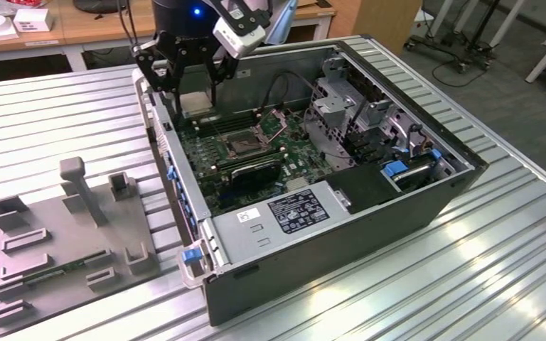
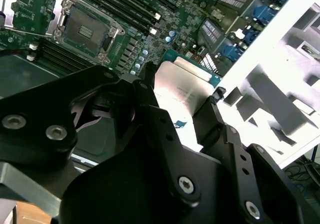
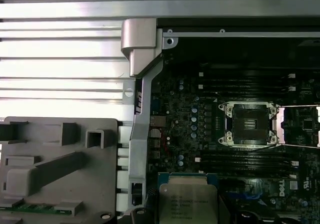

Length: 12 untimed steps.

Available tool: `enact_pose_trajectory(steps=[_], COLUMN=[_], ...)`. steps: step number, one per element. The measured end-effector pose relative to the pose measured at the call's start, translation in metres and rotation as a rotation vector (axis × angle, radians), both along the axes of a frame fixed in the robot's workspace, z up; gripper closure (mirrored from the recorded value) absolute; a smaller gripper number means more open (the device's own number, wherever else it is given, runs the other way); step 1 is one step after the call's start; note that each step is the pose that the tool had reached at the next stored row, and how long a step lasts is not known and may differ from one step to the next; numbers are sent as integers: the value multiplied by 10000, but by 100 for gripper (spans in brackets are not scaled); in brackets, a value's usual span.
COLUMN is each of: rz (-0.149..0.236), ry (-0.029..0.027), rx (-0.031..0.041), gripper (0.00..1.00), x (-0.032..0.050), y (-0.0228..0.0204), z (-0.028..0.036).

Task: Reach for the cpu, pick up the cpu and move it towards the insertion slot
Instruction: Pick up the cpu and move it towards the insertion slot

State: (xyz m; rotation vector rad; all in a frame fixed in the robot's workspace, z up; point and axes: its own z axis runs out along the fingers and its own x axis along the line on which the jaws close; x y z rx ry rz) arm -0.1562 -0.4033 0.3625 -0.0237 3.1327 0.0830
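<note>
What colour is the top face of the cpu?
Silvery-grey, best seen in the first wrist view, on the cpu.

cpu (image 3: pixel 187 203) silvery face up over green board; insertion slot (image 3: pixel 248 123) apart from it, between black memory slots (image 3: pixel 240 82).

The cpu (image 3: pixel 188 204) has a brushed, silvery metal lid with a dull sheen, set on a pale rim; the gripper (image 2: pixel 182 102) clasping it is matt black metal or plastic (which one cannot be told) with bright steel screws. The insertion slot (image 3: pixel 248 123) shows a shiny metal frame around a dark matt centre, seated in the glossy green circuit board (image 3: pixel 185 114). Around that board, the computer case (image 1: pixel 283 227) is bare grey sheet metal. The ribbed table (image 1: pixel 463 284) looks like smooth, reflective aluminium. Beside the case lies a matt grey plastic fixture (image 1: pixel 65 241).
</note>
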Motion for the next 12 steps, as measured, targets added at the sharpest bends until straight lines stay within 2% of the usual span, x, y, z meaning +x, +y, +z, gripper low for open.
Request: enact_pose_trajectory(steps=[5,12], rz=[-1,-1], ry=[0,0], rx=[-1,-1], gripper=[46,46], x=[53,59], y=[37,38], z=[-5,-5])
